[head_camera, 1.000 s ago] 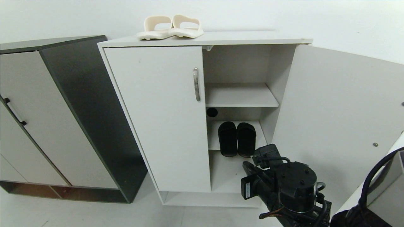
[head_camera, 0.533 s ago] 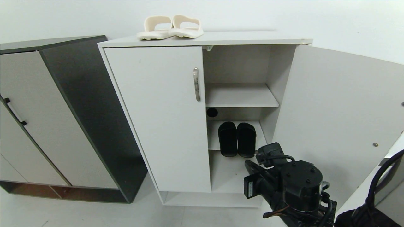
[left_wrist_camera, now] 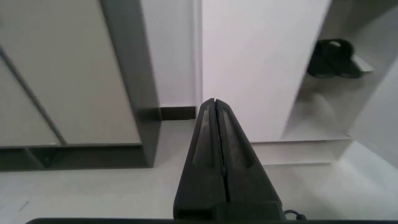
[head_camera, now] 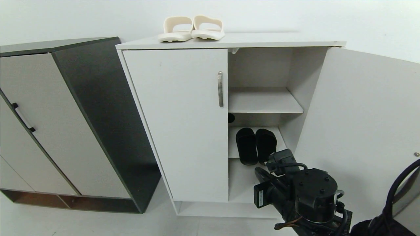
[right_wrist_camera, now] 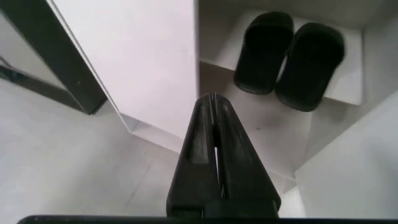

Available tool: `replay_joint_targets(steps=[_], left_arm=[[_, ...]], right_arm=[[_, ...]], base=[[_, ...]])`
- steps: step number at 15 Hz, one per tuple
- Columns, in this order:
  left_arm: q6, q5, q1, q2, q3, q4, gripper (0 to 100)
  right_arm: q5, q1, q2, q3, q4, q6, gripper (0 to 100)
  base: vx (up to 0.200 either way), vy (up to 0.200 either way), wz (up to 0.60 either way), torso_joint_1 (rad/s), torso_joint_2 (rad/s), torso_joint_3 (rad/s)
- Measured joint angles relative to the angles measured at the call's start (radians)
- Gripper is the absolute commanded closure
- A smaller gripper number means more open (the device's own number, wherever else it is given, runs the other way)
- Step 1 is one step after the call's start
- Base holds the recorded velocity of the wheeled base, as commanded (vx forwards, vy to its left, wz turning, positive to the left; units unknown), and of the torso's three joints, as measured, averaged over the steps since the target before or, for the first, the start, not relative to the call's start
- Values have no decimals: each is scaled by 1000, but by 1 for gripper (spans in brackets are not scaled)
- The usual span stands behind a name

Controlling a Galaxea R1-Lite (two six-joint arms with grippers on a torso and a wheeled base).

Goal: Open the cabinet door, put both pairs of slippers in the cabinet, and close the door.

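A beige pair of slippers (head_camera: pixel 191 29) lies on top of the white cabinet (head_camera: pixel 177 124). Its left door is closed and its right door (head_camera: pixel 361 114) stands wide open. A black pair of slippers (head_camera: pixel 256 146) sits side by side on the middle shelf. My right gripper (right_wrist_camera: pixel 213 102) is shut and holds nothing; it hovers in front of the open half, just below and short of the black slippers (right_wrist_camera: pixel 289 56). My left gripper (left_wrist_camera: pixel 215 104) is also shut and empty, low over the floor in front of the closed door.
A dark grey cabinet (head_camera: pixel 98 114) with light doors stands close to the white one's left side. The closed door has a metal handle (head_camera: pixel 220 89). The upper shelf (head_camera: pixel 262 101) and the lower shelf (head_camera: pixel 242 183) are bare. Pale floor (head_camera: pixel 98 226) lies in front.
The head camera has shifted, so both cabinets sit further right in the picture. Both pairs of slippers lie as before. The right arm has stayed at about the same height in the frame.
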Motion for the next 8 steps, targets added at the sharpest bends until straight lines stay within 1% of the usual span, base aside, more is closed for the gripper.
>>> replay_joint_targets(steps=[8], left_arm=[[2,-1,0,0,0,0,100]], right_arm=[[-8,-6,-18,13,0,-5,100]], base=[[0,200,0,2,1,1]])
